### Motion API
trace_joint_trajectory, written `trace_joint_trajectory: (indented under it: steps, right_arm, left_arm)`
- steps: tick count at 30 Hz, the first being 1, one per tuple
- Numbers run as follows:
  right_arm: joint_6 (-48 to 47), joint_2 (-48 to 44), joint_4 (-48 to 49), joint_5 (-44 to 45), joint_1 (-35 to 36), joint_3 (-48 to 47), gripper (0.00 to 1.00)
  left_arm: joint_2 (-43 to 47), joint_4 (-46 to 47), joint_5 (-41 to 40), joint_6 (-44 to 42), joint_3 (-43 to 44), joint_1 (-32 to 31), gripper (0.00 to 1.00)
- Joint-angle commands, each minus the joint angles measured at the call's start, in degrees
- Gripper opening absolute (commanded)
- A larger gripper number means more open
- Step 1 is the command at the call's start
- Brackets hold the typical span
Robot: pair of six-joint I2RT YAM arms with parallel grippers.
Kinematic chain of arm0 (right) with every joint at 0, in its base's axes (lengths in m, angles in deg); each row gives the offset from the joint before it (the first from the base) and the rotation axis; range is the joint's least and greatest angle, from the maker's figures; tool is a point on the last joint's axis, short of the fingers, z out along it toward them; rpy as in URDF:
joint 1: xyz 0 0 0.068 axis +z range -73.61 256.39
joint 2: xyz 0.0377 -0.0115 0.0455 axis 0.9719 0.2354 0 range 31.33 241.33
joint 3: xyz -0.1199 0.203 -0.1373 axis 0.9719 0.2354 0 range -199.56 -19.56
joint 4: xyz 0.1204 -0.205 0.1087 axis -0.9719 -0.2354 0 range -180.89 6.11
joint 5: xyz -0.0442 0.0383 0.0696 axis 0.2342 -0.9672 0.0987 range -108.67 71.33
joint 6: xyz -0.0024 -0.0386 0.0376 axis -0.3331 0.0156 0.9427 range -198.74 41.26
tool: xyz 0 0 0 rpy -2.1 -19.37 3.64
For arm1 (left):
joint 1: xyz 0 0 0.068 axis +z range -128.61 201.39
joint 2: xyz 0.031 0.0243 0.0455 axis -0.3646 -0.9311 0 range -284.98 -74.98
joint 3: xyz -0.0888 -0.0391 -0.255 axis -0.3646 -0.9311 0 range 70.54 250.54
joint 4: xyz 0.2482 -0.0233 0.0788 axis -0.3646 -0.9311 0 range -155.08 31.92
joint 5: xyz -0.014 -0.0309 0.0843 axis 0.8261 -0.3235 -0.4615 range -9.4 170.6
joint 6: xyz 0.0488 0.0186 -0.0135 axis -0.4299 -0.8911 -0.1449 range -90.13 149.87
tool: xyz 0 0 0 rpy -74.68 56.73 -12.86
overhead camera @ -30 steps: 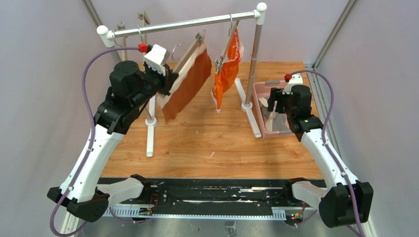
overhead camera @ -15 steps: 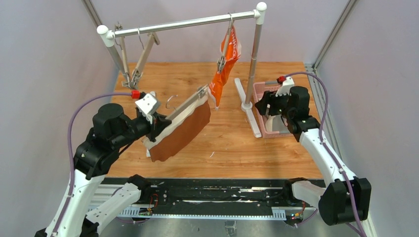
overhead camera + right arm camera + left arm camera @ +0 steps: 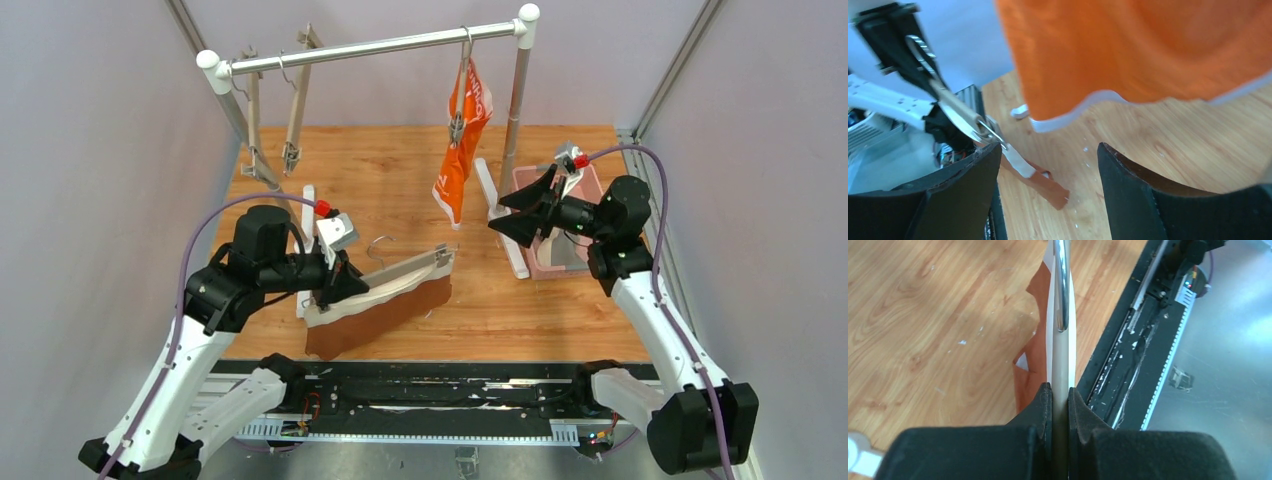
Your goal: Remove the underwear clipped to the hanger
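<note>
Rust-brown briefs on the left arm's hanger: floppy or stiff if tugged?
Likely floppy: the rust-brown cloth briefs sag in folds under the wooden hanger. Probably light: the left gripper holds it all near one end. May stretch at the metal clip before slipping.

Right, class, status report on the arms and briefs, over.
Left pincer shut on hanger, rust-brown briefs clipped to it, off the rail. Right pincer open, facing orange briefs on the rail. Rack post close beside it.

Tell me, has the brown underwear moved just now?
Yes. The brown underwear, on its hanger in the left gripper, has left the rail and come down toward the near edge of the table.
</note>
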Motion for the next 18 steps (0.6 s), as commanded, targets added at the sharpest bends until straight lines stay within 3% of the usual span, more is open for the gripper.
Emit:
trace_joint_trajectory:
  steps: [1, 4, 9, 18]
  right_arm:
    - [6.42, -1.43, 11.09, -12.54, 1.88, 0.44, 0.72]
    - [4.81, -1.51, 10.69, -15.08, 5.62, -0.23, 0.72]
    - [-3.99, -1.25, 0.94, -14.83, 11.9, -2.72, 0.7]
    - [-4.75, -0.97, 0.1, -13.99, 15.06, -3.71, 0.68]
  left_arm:
    - [-2.36, 1.16, 10.14, -3.39, 3.84, -0.26, 0.0]
    - [-3.92, 1.17, 13.52, -4.85, 5.43, -0.27, 0.0]
    - [-5.63, 3.92, 17.61, -4.28, 6.64, -0.26, 0.0]
    - [-7.3, 5.79, 15.54, -3.27, 6.76, -0.27, 0.0]
